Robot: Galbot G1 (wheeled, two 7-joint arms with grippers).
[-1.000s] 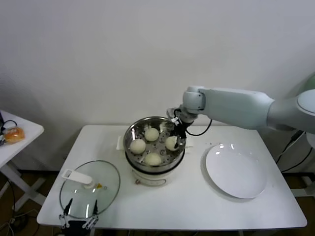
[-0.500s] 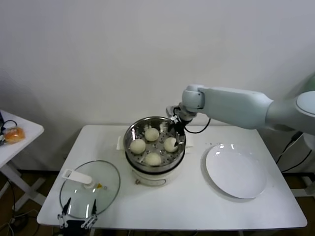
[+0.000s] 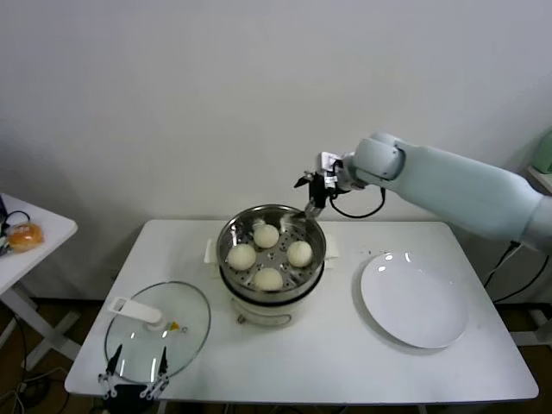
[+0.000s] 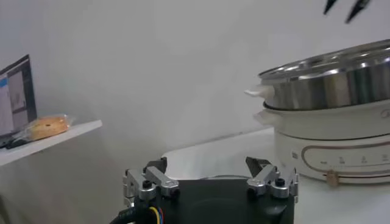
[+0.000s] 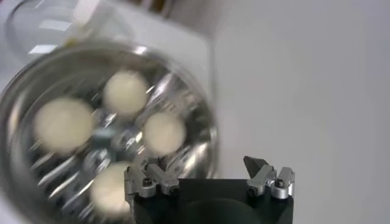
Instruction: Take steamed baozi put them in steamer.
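Head view shows four baozi [image 3: 299, 253] in the steamer [image 3: 231, 228]. Right gripper [image 3: 310, 200], fingers apart and empty, hovers by its back rim; lift clear. Left gripper [image 4: 209, 180], apart, waits at the front-left corner.

Right arm [image 3: 457, 185], upper right of the head view: smooth pale grey-blue shell, a thick tapering forearm ending in a rounded wrist housing. A black cable loops below the wrist. The right gripper [image 3: 313, 204] is dark, with thin black fingers and small silver fittings at its base. In the right wrist view, lower centre, the right gripper's mount is a black block carrying two silver metal finger brackets, each with a dark round screw head, and black fingertips [image 5: 255, 164]. The left gripper [image 4: 210, 175], lower centre of the left wrist view, has the same black block, silver screwed brackets and black tips, plus yellow and blue wires at its lower left.
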